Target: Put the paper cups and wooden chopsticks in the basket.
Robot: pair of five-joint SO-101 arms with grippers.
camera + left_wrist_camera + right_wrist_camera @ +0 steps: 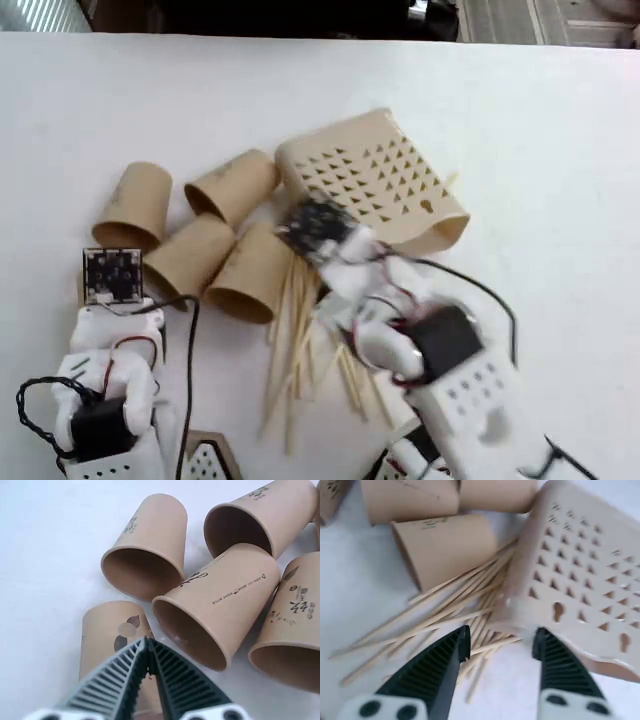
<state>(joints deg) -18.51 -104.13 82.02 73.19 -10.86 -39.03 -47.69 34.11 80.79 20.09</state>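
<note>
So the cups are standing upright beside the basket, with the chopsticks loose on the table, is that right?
Not quite. The cups lie on their sides, not upright, as the high view shows. They are beside the basket, and the chopsticks do lie loose on the table.

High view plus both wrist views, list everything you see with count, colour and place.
paper cups: five, brown, on their sides, clustered beside the basket
wooden chopsticks: loose pile, too many to count, pale, on the table by the cups and basket
basket: one, beige, on its side mid-table
table: one, white, under everything
left gripper: one, dark, shut, over one cup
right gripper: one, dark, open, over the chopsticks by the basket's edge
</note>
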